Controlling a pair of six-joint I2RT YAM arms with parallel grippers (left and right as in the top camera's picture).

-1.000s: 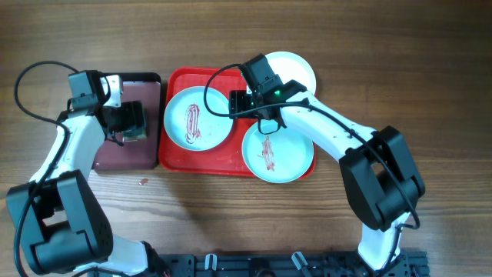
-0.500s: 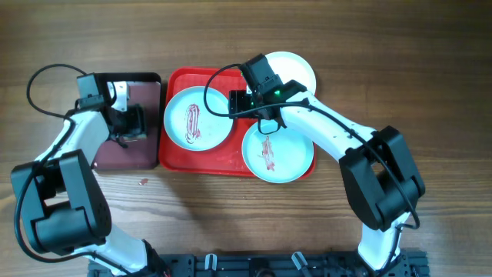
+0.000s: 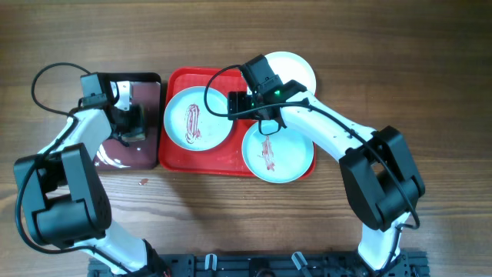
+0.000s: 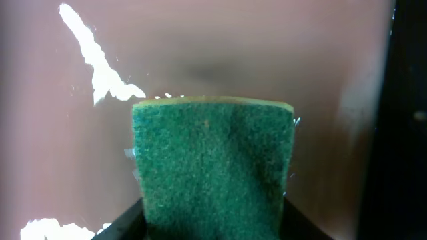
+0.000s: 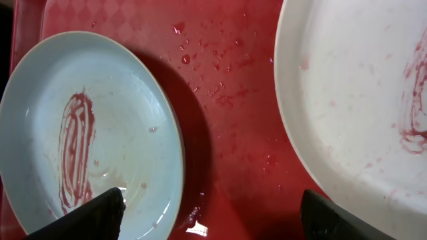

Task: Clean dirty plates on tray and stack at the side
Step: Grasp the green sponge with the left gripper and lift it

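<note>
Red tray (image 3: 227,160) long axis left-right; left claw (image 3: 128,125) seemingly clamps sponge (image 4: 213,167).

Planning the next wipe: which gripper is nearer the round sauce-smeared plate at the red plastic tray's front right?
Right. The right gripper hovers open beside that plate's far rim; the left gripper, holding a green sponge, is over the dark maroon tray, beyond the other smeared plate.

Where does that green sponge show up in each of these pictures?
Overhead: green sponge at the left side, on the maroon tray.
Left wrist: lower centre, filling much of the picture.
Right wrist: not in it.
Shared landmark: the maroon tray under the sponge.
</note>
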